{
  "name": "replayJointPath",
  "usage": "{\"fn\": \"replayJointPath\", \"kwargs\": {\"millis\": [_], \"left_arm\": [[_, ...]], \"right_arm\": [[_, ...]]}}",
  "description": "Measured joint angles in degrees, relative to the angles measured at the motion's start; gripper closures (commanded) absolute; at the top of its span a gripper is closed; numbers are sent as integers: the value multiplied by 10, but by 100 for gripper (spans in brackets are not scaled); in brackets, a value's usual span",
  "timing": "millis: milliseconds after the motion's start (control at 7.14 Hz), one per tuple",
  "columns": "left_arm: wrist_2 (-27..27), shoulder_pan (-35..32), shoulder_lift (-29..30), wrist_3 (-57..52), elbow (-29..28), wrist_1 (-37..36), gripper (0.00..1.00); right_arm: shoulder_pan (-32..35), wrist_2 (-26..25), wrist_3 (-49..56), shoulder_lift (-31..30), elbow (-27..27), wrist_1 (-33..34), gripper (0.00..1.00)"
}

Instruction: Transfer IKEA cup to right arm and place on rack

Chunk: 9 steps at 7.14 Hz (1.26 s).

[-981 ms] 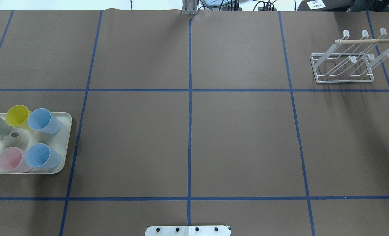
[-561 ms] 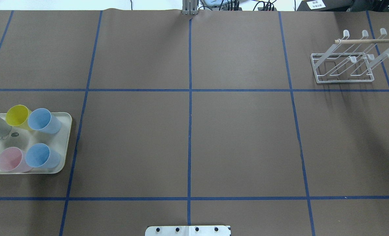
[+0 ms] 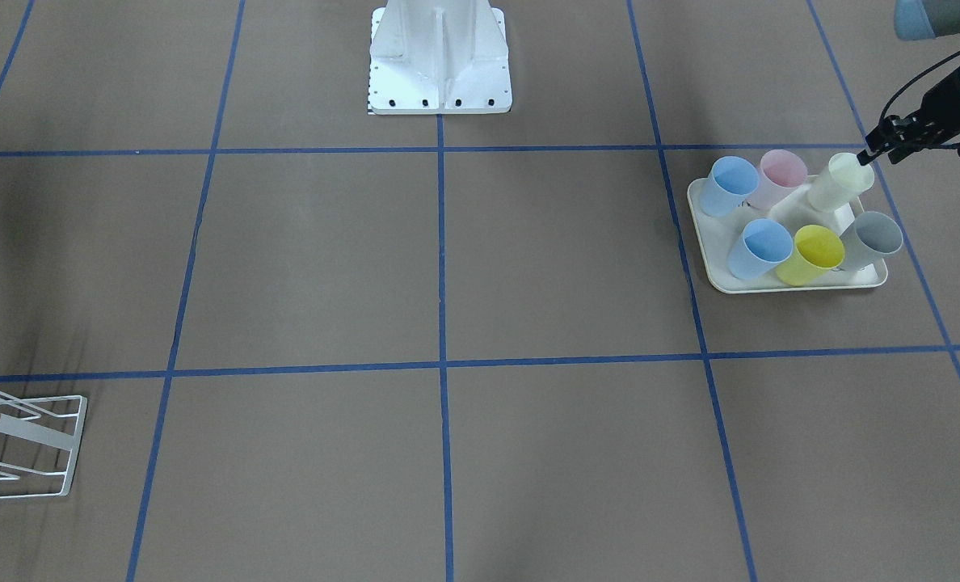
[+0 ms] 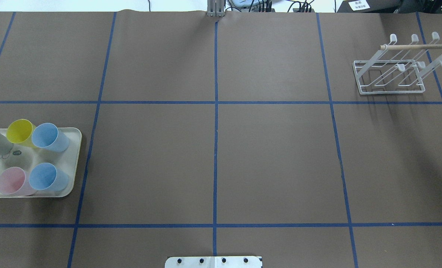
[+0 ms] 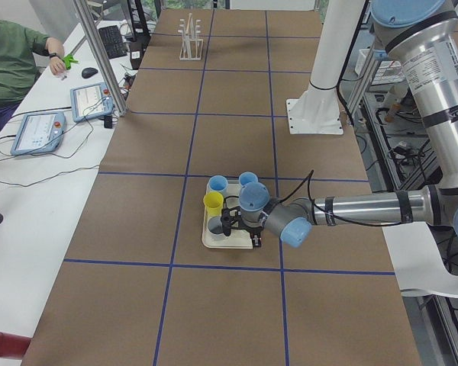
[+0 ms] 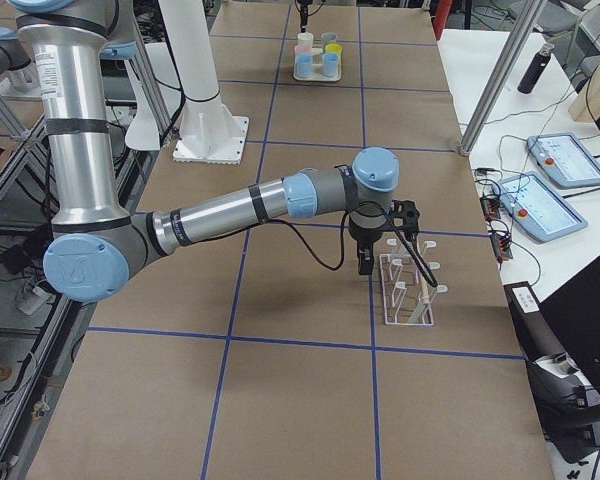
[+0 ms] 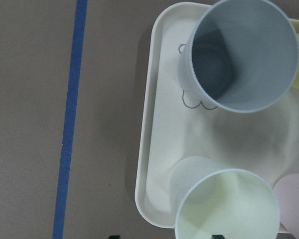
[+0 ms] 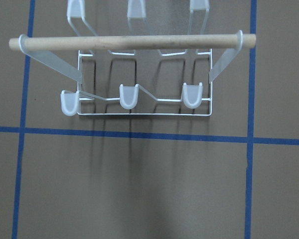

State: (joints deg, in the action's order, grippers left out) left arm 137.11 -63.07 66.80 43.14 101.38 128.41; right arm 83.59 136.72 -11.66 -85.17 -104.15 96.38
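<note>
Your left pincer sat released at the rim of the pale green cup. Your right pincer hung near the rack; it was open and empty.

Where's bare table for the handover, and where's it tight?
Free: the whole middle strip, between tray and rack, from base plate to far edge. Crowded: the tray, six cups packed close, left gripper at the pale cup; the right arm hangs by the rack.

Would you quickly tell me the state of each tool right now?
Left tool: open, holding nothing.
Right tool: open, holding nothing.
</note>
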Motion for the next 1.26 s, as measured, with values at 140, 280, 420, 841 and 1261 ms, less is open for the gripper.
{"fn": "replayJointPath", "kwargs": {"millis": [140, 280, 420, 841, 1261], "left_arm": [[0, 10, 3, 1, -1, -1, 32], [-1, 19, 7, 2, -1, -2, 36], [-1, 24, 12, 2, -6, -2, 42], [0, 29, 30, 1, -34, -2, 100], [1, 23, 17, 1, -18, -2, 100]], "right_arm": [[0, 0, 0, 0, 1, 0, 0], [0, 0, 0, 0, 2, 0, 0], [0, 1, 0, 1, 3, 0, 0], [0, 2, 0, 0, 3, 0, 0], [0, 2, -8, 2, 1, 2, 0]]}}
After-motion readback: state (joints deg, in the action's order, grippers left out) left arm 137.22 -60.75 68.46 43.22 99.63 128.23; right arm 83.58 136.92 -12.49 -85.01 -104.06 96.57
